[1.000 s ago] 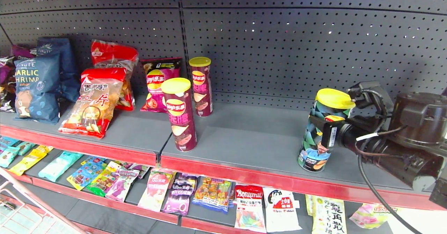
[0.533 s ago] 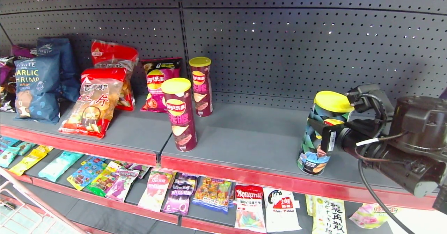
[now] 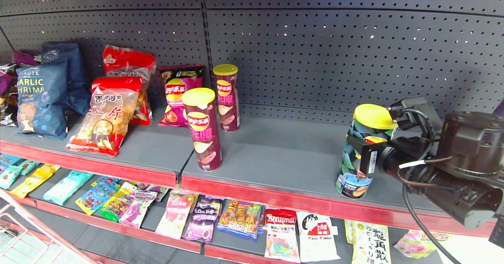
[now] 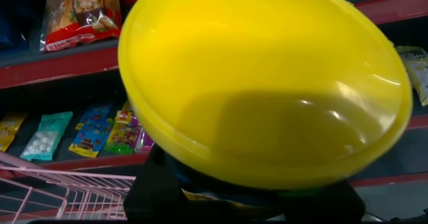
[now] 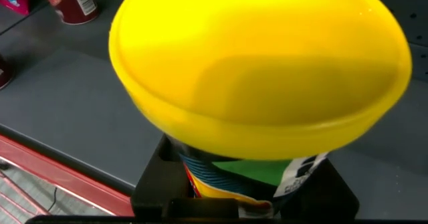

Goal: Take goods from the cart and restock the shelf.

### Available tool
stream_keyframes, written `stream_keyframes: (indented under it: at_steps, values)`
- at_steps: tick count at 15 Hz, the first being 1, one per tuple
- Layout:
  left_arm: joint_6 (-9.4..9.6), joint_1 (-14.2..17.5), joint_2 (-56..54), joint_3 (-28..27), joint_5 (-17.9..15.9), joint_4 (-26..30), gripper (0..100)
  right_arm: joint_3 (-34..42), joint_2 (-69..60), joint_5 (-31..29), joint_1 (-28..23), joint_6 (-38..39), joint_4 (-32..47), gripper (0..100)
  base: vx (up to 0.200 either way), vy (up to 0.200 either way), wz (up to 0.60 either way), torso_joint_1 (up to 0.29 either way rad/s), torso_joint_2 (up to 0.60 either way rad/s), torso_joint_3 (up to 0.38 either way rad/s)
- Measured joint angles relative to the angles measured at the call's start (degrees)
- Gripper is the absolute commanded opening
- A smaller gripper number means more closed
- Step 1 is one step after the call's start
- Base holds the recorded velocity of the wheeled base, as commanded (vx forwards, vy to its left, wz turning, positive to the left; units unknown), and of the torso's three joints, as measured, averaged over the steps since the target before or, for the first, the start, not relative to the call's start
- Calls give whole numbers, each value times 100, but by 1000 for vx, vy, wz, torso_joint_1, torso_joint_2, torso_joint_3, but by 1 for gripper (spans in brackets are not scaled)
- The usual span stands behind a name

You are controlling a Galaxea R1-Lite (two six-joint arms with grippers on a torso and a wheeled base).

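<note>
A chip can (image 3: 354,173) with a yellow lid (image 3: 374,115) and a dark teal pattern is at the right of the grey shelf board (image 3: 275,157), near its red front edge and leaning slightly. My right gripper (image 3: 361,150) is shut on its upper body from the right. The right wrist view has the lid (image 5: 261,70) close up, with the can (image 5: 254,177) between the black fingers (image 5: 157,177). My left gripper (image 4: 247,194) is shut on a second yellow-lidded can (image 4: 267,83), held over the pink cart (image 4: 67,197).
Two purple chip cans (image 3: 202,128) (image 3: 226,96) stand mid-shelf, with snack bags (image 3: 106,114) to their left. Bare board lies between the purple cans and the held can. Small packets (image 3: 240,216) lie on the lower shelf. The cart's rim (image 3: 23,232) is at the lower left.
My right gripper has shifted the teal can slightly. Everything else on the shelf stays put.
</note>
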Motion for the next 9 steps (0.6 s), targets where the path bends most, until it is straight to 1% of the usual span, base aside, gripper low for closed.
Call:
stream_keyframes:
  at_steps: [6,9]
  values:
    - [2,0,-18,0,2,-2,0,-13,5,-206,140,29,7,0,0,0,0,0,0,0]
    - [2,0,-46,0,2,9,0,-20,11,-419,228,30,5,0,0,0,0,0,0,0]
